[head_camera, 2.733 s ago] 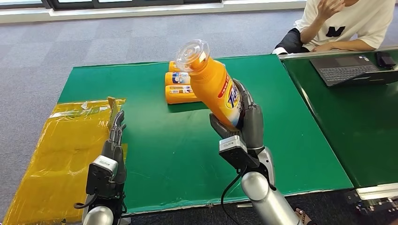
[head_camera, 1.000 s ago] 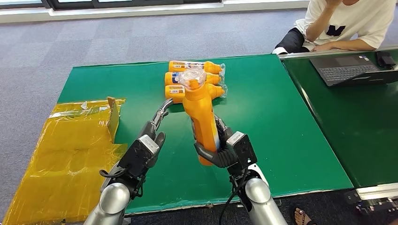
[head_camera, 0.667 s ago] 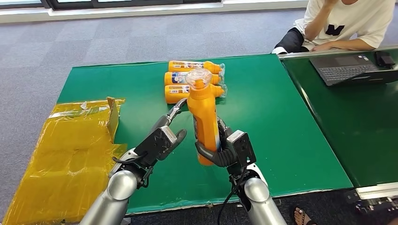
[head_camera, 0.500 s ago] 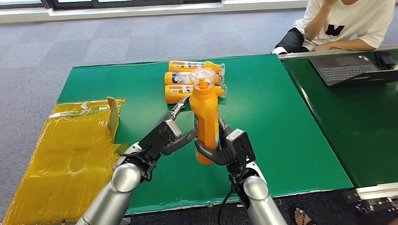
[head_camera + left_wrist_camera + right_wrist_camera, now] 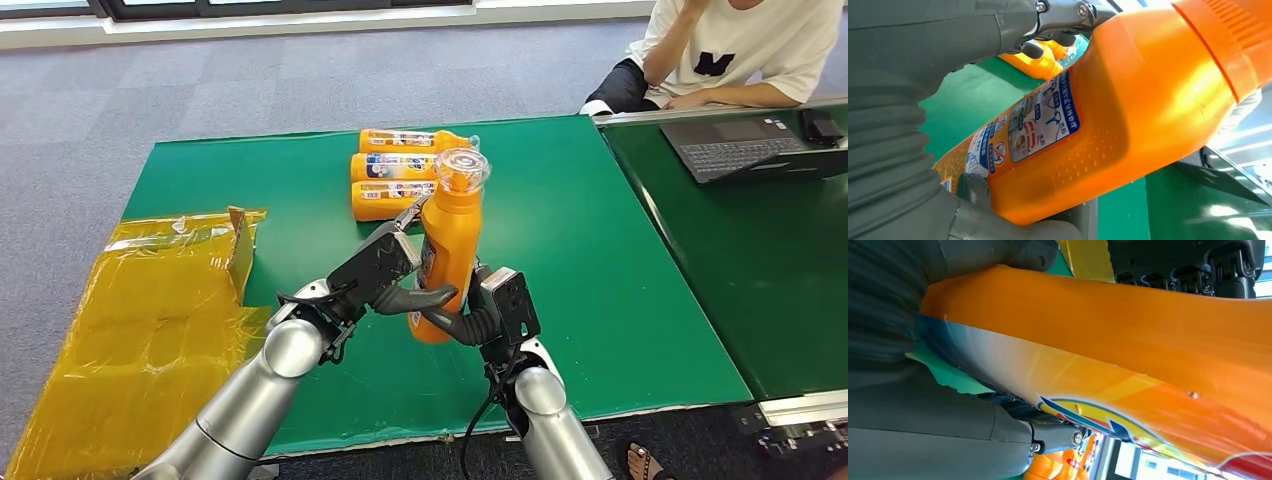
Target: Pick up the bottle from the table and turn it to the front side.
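Orange detergent bottle stands nearly upright off the green table, clasped between right hand and left hand; uneven release during turning could drop it.

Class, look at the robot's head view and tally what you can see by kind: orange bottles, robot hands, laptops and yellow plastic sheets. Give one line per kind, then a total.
Orange bottles: 4, one held bottle and three lying bottles
Robot hands: 2, left hand, right hand
Laptops: 1, laptop
Yellow plastic sheets: 1, sheet
Total: 8
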You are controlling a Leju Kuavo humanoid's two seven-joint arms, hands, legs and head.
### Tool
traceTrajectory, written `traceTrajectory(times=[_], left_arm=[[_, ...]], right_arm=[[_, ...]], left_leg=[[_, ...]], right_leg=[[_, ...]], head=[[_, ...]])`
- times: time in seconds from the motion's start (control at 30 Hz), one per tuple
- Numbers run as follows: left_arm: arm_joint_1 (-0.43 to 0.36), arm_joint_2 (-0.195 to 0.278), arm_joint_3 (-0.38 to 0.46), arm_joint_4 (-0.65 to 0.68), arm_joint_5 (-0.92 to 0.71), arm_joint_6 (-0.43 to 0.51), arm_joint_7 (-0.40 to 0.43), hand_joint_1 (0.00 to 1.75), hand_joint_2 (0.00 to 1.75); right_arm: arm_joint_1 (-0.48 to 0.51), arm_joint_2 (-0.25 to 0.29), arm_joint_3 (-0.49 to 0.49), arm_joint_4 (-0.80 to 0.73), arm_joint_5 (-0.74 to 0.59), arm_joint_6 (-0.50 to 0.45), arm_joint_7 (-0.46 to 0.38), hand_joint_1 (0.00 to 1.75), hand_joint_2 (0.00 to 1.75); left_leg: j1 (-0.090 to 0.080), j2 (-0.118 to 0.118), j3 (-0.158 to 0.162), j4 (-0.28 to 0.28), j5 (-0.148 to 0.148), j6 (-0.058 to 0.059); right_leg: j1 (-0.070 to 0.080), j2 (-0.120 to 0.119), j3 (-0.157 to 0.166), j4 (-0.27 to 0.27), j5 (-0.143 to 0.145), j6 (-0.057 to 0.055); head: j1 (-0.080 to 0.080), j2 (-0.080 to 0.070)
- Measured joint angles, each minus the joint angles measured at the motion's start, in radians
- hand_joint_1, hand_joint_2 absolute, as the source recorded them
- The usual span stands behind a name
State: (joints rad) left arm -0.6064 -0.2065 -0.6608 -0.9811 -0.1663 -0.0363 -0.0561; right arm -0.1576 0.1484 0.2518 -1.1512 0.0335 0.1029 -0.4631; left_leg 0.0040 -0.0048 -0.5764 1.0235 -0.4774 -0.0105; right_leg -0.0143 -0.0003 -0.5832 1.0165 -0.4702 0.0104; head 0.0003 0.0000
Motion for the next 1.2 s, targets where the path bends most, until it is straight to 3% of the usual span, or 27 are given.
traceTrajectory(times=[0.1, 0.37, 0.67, 0.9, 1.1, 1.2], left_arm=[[-0.024, -0.005, -0.019, 0.034, -0.016, 0.031, -0.013, 0.00, 1.75], [-0.045, -0.016, -0.120, 0.044, -0.217, 0.328, -0.120, 0.00, 1.75], [-0.024, -0.016, -0.159, 0.013, -0.285, 0.397, -0.128, 0.00, 1.75], [-0.020, -0.017, -0.162, 0.000, -0.295, 0.350, -0.108, 0.00, 1.75], [-0.038, -0.020, -0.162, 0.006, -0.193, 0.156, -0.062, 0.00, 1.75], [-0.046, -0.021, -0.162, 0.014, -0.167, 0.104, -0.051, 0.00, 1.75]], right_arm=[[-0.001, 0.001, 0.002, 0.013, -0.004, -0.002, -0.006, 1.75, 1.75], [-0.009, 0.009, 0.015, 0.021, -0.007, -0.015, -0.020, 1.75, 1.75], [-0.015, 0.011, 0.026, 0.022, -0.008, -0.018, -0.022, 1.75, 1.75], [-0.023, 0.011, 0.032, 0.039, -0.018, -0.015, -0.032, 1.75, 1.75], [-0.031, 0.011, 0.031, 0.077, -0.024, -0.008, -0.035, 1.75, 1.75], [-0.034, 0.011, 0.031, 0.093, -0.025, -0.007, -0.035, 1.75, 1.75]], left_leg=[[0.000, 0.000, 0.000, 0.000, 0.000, 0.000], [0.000, 0.000, 0.000, 0.000, 0.000, 0.000], [0.000, 0.000, 0.000, 0.000, 0.000, 0.000], [0.000, 0.000, 0.000, 0.000, 0.000, 0.000], [0.000, -0.001, -0.001, 0.000, 0.000, 0.000], [0.000, -0.001, -0.001, 0.000, 0.000, 0.000]], right_leg=[[0.000, 0.000, 0.000, 0.000, 0.000, 0.000], [0.000, 0.000, 0.000, 0.000, 0.000, 0.000], [0.000, 0.000, 0.000, 0.000, 0.000, 0.000], [0.000, 0.000, 0.000, 0.000, 0.000, 0.000], [0.000, -0.001, 0.000, 0.000, 0.000, 0.000], [0.000, -0.001, 0.000, 0.000, 0.000, 0.000]], head=[[0.000, 0.000], [0.000, 0.000], [0.000, 0.000], [0.000, 0.000], [0.000, 0.000], [0.000, 0.000]])
